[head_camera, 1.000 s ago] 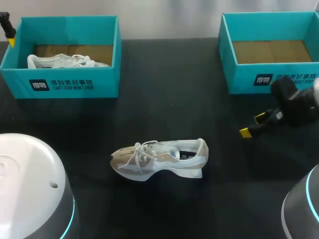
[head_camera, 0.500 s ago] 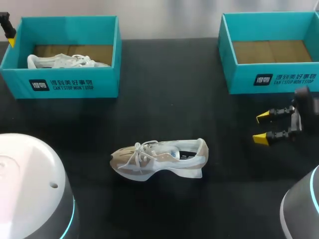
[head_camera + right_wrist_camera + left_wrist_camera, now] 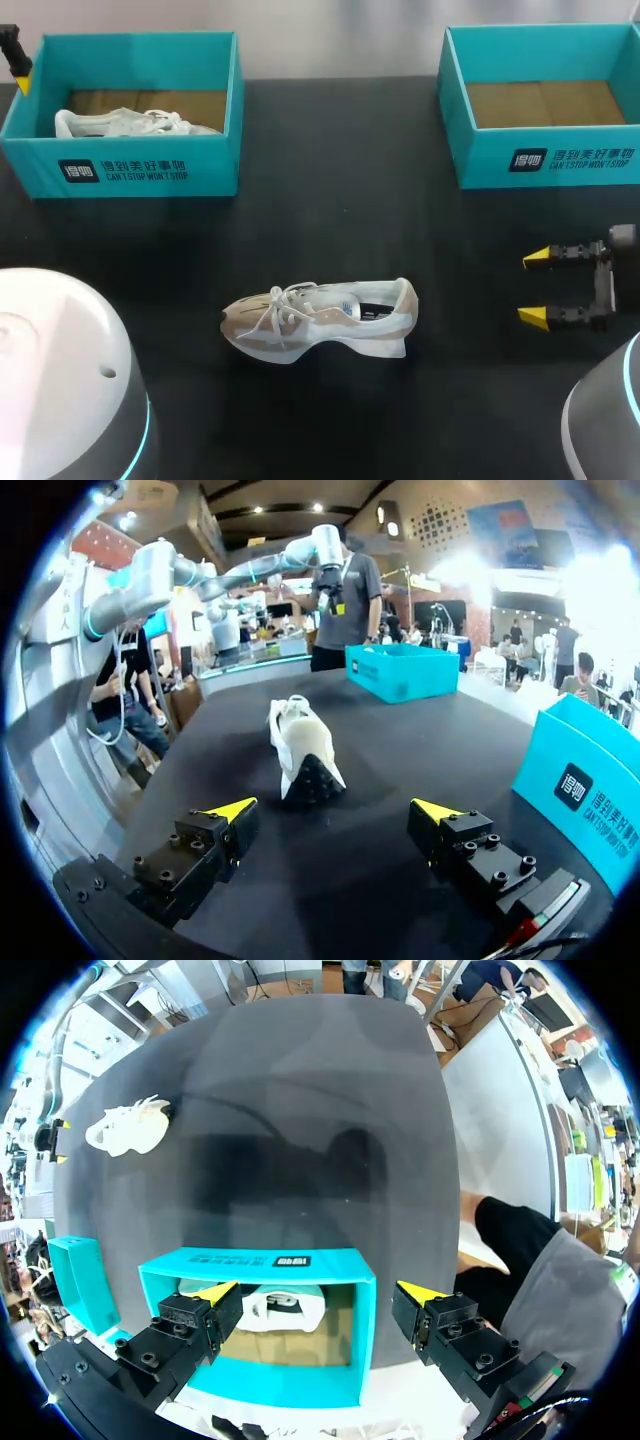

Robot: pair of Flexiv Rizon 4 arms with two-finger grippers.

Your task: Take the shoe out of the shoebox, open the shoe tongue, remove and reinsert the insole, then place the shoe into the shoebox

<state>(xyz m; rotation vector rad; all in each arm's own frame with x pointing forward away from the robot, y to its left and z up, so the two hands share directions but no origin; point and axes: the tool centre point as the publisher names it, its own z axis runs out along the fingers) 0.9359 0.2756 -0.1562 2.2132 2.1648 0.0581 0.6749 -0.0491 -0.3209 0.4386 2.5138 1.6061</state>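
Two shoeboxes (image 3: 130,170) (image 3: 545,160), two shoes (image 3: 315,322) (image 3: 130,123), one boxed; left fingers (image 3: 215,1291) and right fingers (image 3: 537,257) wide apart, empty.

A beige-and-white laced shoe (image 3: 318,320) lies on the table (image 3: 340,210), toe pointing left, well apart from the open teal left shoebox (image 3: 140,172) and right shoebox (image 3: 560,160).

The left claw (image 3: 318,1292) and right claw (image 3: 333,808) are black, screw-studded blocks tipped yellow; white arm housings (image 3: 60,370) carry cyan rings
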